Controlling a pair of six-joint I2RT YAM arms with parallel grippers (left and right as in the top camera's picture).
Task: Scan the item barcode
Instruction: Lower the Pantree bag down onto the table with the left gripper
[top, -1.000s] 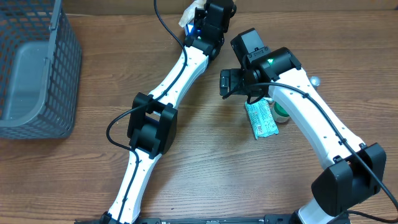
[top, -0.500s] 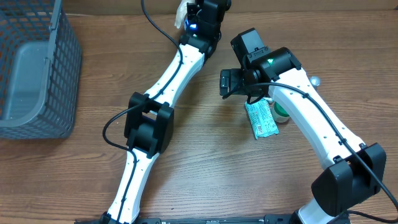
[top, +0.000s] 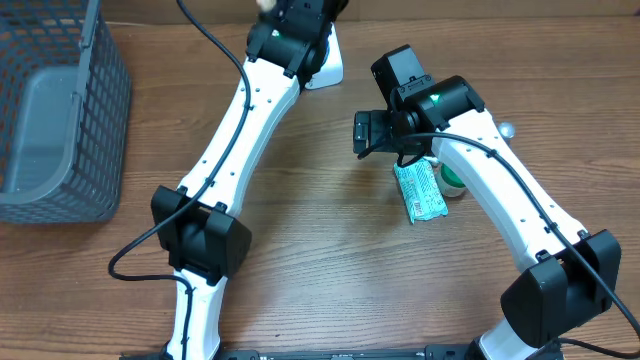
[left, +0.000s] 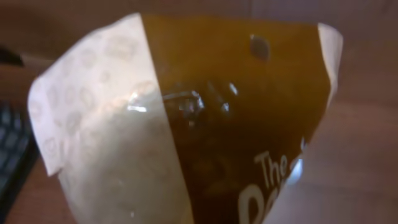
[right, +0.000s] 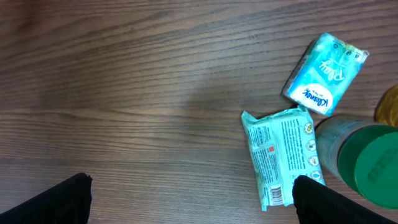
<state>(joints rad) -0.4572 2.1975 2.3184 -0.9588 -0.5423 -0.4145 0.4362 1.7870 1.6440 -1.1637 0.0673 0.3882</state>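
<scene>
1. Two arms are in play. Your left gripper (top: 305, 30) is clamped on the snack bag (left: 205, 124) at the table's (top: 300, 250) far edge, probably to present a printed side.
2. No barcode shows on the side facing the left wrist camera.
3. Your right gripper (right: 199, 205) hangs over the wipes pack (right: 277, 155) with its jaws wide apart and holding nothing, well clear of the bag.

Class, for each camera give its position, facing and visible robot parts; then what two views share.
Overhead: above table, facing down; left arm, right arm show.
Left wrist: on left arm, facing pouch close up; robot not visible.
Right wrist: on right arm, facing down at table; open tool's tips show.
Shared: green pack, overhead and right wrist.
</scene>
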